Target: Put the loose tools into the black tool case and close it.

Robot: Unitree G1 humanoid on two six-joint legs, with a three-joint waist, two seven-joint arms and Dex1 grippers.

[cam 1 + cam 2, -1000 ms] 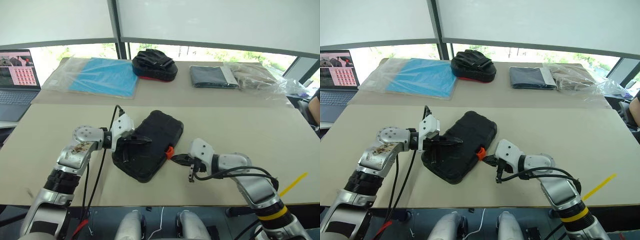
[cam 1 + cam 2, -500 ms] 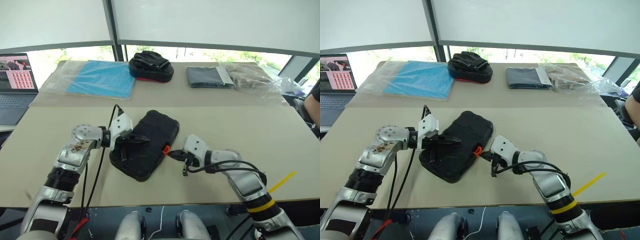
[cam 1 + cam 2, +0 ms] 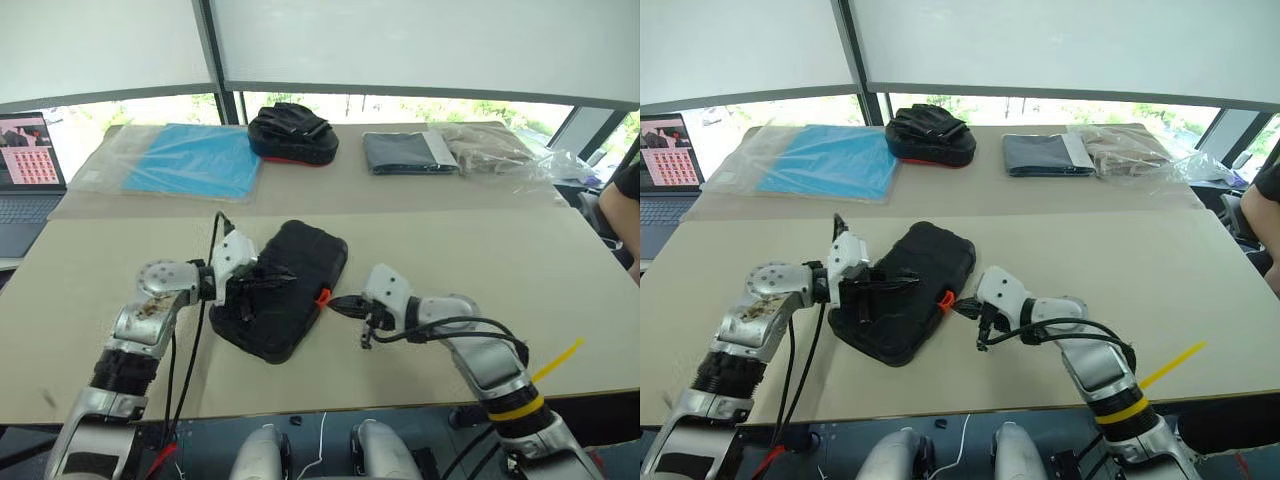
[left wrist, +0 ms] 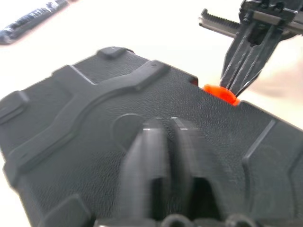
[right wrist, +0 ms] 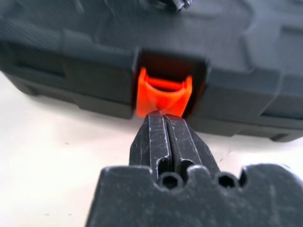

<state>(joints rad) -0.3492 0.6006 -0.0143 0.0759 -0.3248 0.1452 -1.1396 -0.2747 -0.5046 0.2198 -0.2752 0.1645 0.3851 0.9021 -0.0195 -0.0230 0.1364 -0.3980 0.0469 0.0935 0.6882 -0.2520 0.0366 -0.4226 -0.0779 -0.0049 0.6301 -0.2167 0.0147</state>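
**Closed tool case flanked by both grippers at table centre**

The black tool case (image 3: 282, 289) is seen lying shut on the beige table (image 3: 480, 250), just left of centre frame. The left gripper (image 3: 268, 280) is held over the lid, its fingers (image 4: 151, 165) nearly together and grasping nothing. The right gripper (image 5: 163, 124) is pressed closed, empty, its tips touching the orange latch (image 5: 164, 97) on the case's right edge.

Bright window daylight, blurred wrist views
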